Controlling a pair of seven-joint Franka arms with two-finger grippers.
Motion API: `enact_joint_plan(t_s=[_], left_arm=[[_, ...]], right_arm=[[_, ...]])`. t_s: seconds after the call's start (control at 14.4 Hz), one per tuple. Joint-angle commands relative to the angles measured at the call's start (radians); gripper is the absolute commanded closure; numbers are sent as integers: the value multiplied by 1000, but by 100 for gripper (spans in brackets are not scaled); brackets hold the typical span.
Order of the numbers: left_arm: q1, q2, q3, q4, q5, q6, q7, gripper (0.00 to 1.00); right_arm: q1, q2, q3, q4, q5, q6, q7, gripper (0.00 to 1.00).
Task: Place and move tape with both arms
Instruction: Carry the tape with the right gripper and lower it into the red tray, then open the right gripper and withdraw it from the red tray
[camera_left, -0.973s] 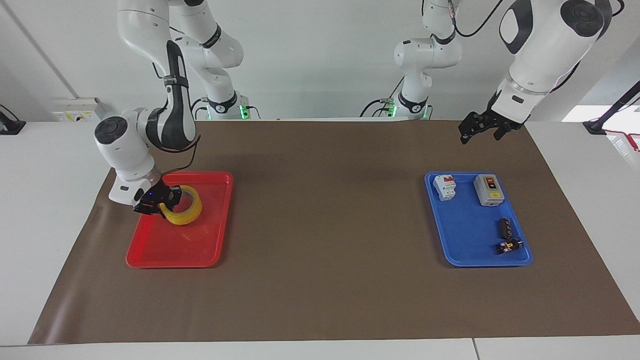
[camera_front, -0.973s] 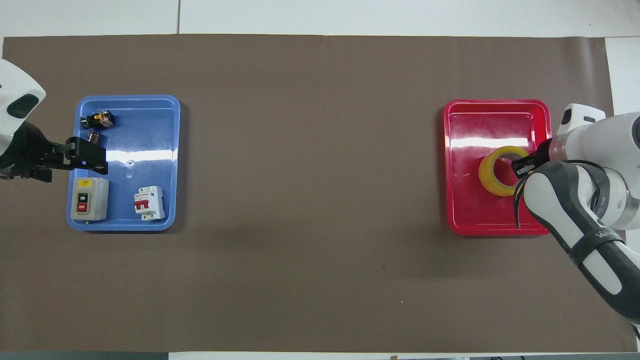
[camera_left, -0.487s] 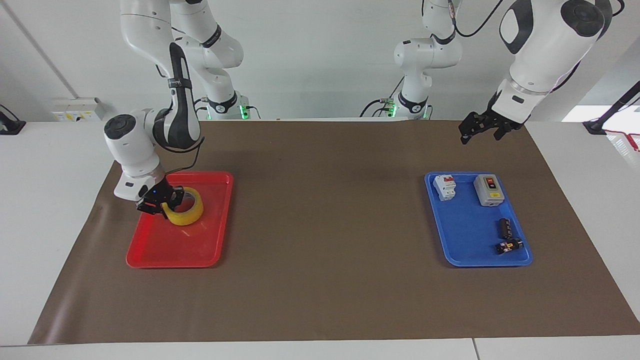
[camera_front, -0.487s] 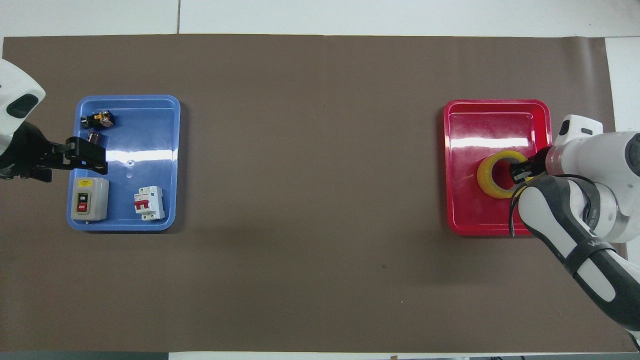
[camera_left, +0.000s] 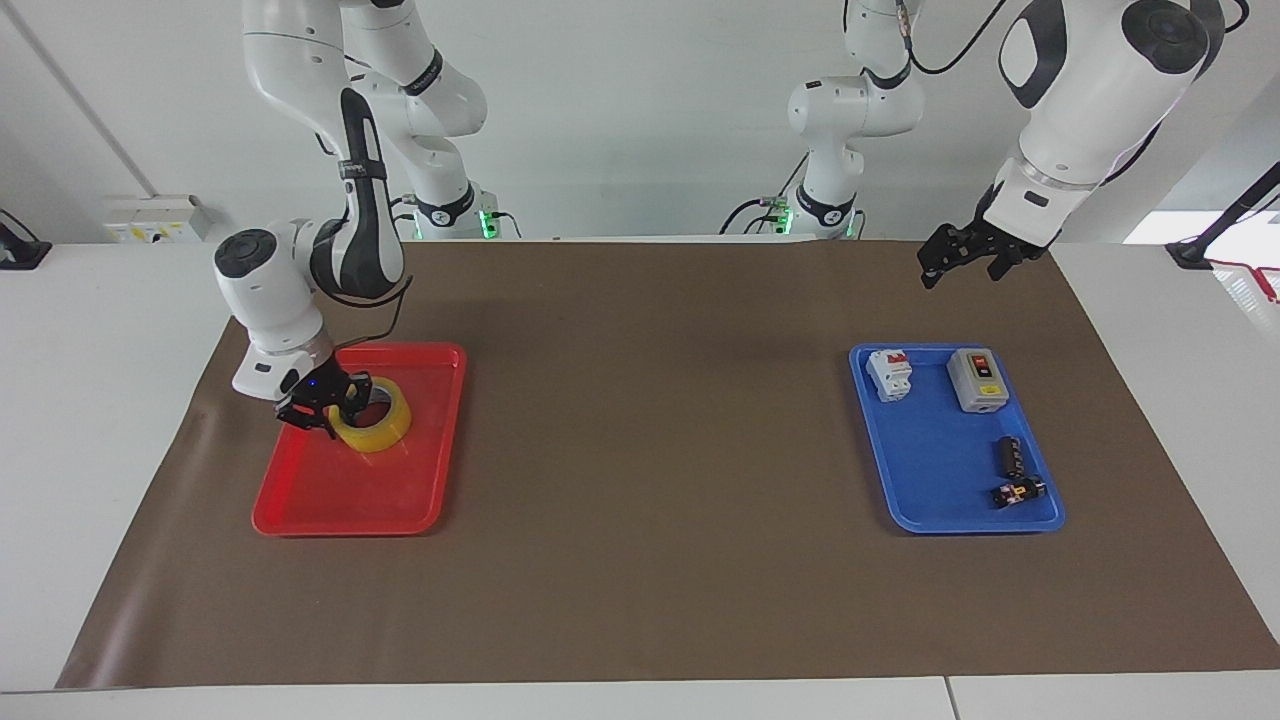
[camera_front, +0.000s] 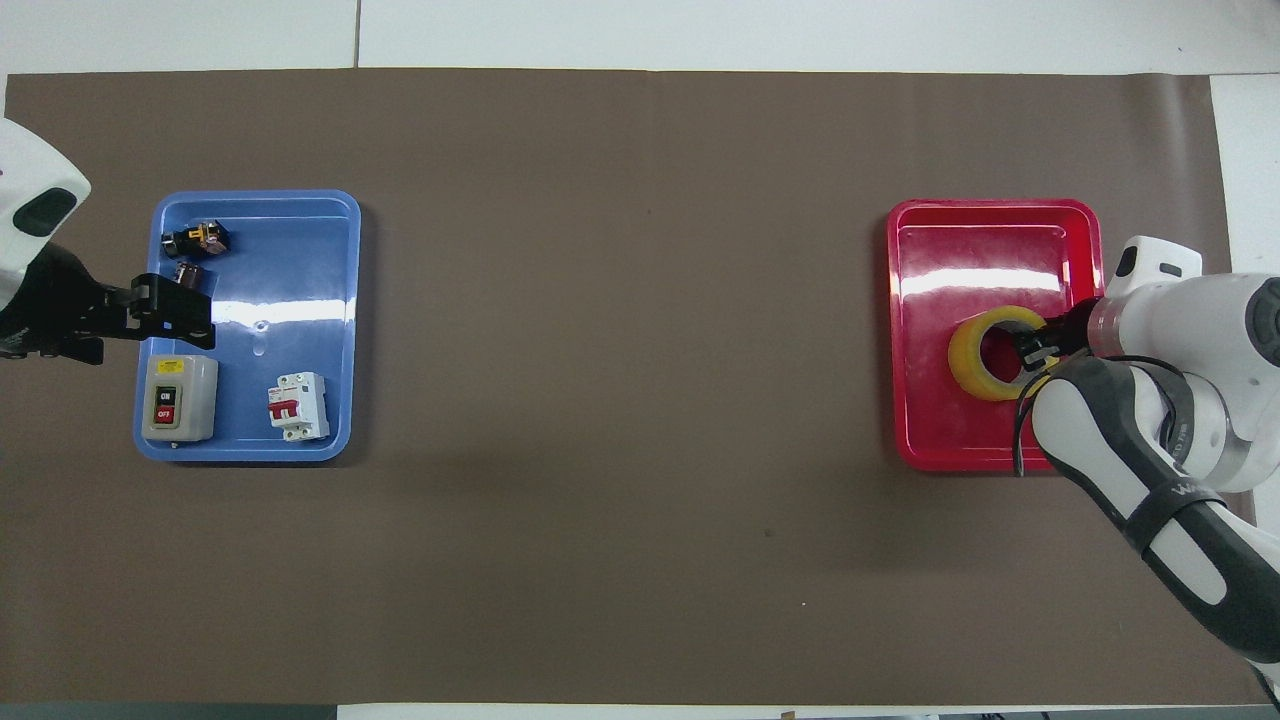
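The yellow tape (camera_left: 386, 430) is in the red tray (camera_left: 340, 500), lying flat. My right gripper (camera_left: 336, 404) is opening around the roll's wall, one finger in its hole, low over the tray. In the overhead view the tape (camera_front: 964, 362) shows as a ring in the red tray (camera_front: 990, 230), with the right gripper (camera_front: 1036, 348) at its edge. My left gripper (camera_left: 962, 266) is open and empty, and waits in the air beside the blue tray (camera_left: 930, 470). In the overhead view the left gripper (camera_front: 172, 312) covers that tray's edge.
The blue tray (camera_front: 300, 250) holds a grey on/off switch box (camera_front: 177, 398), a white circuit breaker (camera_front: 298, 406) and two small dark parts (camera_front: 196, 238). A brown mat (camera_left: 650, 450) covers the table. The bases of my two white arms (camera_left: 830, 110) stand at the robots' end.
My right gripper has shifted the tape a little toward the table's middle within the red tray, and its wrist has come more upright. The left arm has not moved.
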Motion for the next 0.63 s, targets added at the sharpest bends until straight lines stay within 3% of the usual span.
enact_joint_plan(t_s=[0.0,0.21,0.56], left_arm=[[10,-17,-1,-5,-22,-10,8,0],[10,-17,-1,-5,-22,-12,8,0],[10,-17,-1,-5,-22,-12,8,0]], right_arm=[[-3,-30,16,76,27,-100,29,0],[43,-80,28,227,16,-348,235,0],[48,-292,31,319,-8,-666,459,0]])
